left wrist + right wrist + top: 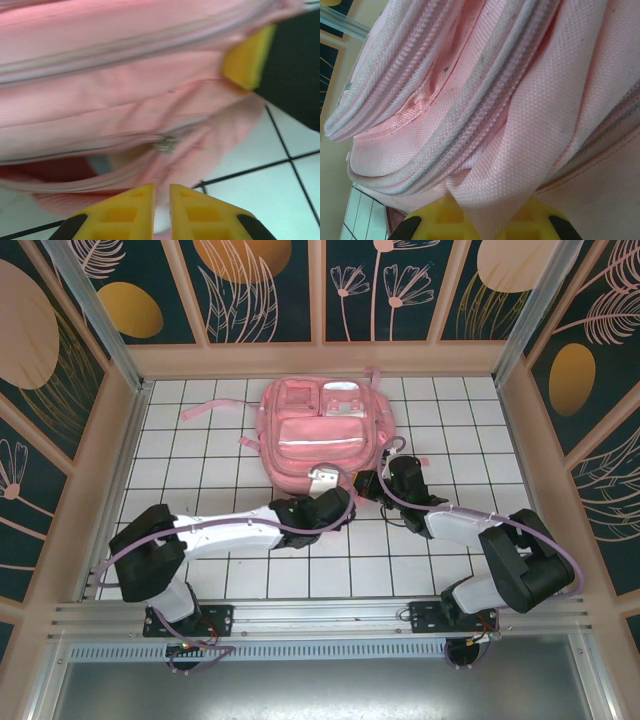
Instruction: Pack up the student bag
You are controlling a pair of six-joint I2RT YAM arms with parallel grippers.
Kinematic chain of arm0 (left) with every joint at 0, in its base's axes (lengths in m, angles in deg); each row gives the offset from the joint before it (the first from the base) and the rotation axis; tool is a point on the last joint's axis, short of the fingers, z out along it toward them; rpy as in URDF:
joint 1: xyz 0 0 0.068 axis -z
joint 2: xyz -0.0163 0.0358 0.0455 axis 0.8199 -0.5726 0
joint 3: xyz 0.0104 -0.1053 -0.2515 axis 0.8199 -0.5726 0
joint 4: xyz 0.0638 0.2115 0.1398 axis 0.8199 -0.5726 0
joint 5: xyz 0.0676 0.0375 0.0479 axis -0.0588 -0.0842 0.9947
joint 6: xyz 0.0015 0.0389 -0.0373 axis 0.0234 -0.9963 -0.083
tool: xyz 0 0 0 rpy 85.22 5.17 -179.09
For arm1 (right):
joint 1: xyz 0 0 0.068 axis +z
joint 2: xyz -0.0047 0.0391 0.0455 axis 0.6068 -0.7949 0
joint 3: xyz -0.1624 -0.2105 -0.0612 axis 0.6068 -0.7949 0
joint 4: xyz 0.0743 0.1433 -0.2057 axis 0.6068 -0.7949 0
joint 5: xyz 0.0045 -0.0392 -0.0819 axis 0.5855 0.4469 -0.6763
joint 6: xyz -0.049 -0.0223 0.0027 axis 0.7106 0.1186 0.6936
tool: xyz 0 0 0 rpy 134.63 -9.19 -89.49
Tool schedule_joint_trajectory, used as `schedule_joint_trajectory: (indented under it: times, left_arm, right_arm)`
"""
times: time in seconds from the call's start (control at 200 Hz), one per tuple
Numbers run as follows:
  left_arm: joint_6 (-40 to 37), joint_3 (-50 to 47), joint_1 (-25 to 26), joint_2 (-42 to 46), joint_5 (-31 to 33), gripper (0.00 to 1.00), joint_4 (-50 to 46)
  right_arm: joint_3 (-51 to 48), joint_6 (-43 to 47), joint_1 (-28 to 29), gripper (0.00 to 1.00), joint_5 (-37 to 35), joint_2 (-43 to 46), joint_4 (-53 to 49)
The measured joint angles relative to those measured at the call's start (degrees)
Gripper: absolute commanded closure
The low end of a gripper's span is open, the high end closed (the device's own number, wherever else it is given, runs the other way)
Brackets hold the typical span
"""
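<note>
A pink backpack [318, 435] lies flat on the white tiled counter [330, 570], pockets facing up, stretching away from both pincers. The left pincer [325, 478] meets the backpack's near edge around its middle. The right pincer [368, 483] is just to the right of it, at the backpack's near right corner, the two close together but apart. A thin pink strap [205, 410] trails over the tiles well to the left of the left pincer and farther away. The left pincer's jaws are slightly open, and the right pincer's are nearly shut on a fold of the backpack.
</note>
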Motion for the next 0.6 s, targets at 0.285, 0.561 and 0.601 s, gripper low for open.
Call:
schedule_joint_trajectory:
  times: [0.285, 0.561, 0.601]
  left_arm:
    - [-0.66, 3.50, 0.46, -6.27, 2.71, 0.80, -1.62]
    - [-0.20, 7.89, 0.42, -10.43, 6.45, 0.73, -5.55]
    - [0.07, 8.33, 0.42, -10.62, 7.06, 0.73, -6.36]
  right_arm:
    - [-0.20, 0.00, 0.00, 1.00, -0.02, 0.00, 0.24]
    - [-0.22, 0.00, 0.00, 1.00, -0.11, 0.00, 0.35]
    - [-0.24, 0.00, 0.00, 1.00, -0.11, 0.00, 0.52]
